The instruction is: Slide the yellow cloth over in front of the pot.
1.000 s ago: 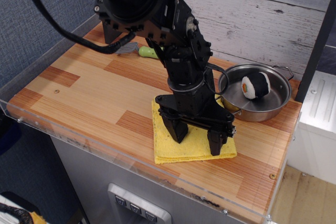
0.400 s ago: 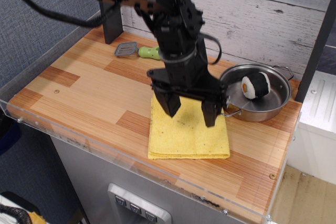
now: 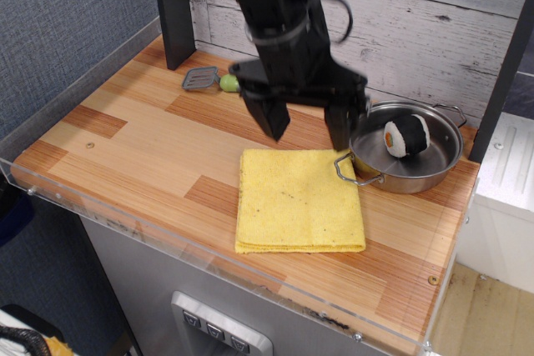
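Tool, jaws spread wide and holding nothing, hangs above the far edge of the yellow cloth, which lies flat on the counter just below it, its right edge beside the pot.

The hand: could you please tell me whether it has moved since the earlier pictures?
Yes. The hand has lifted off the yellow cloth and pulled back toward the wall, now open above the wood beside the pot.

One yellow cloth, one pot, one spatula.
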Available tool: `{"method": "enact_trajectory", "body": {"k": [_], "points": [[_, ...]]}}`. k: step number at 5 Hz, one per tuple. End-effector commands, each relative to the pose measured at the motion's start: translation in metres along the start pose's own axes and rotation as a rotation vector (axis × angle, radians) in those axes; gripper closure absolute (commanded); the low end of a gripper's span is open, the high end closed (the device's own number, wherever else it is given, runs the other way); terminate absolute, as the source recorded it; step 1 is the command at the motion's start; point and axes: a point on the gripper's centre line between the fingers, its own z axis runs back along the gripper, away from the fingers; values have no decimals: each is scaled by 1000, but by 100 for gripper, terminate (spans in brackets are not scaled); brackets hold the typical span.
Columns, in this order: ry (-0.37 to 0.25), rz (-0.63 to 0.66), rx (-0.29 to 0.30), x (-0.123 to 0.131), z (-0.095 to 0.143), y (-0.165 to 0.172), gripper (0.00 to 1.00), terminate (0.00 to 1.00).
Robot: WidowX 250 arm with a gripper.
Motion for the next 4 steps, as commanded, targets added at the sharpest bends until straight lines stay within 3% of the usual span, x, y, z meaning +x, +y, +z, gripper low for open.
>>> {"method": "enact_trajectory", "body": {"k": [1, 3, 4], "points": [[-104, -1, -14, 1, 31, -4, 0, 0], [-104, -1, -14, 1, 31, -4, 0, 0], [-104, -1, -14, 1, 31, -4, 0, 100]]}}
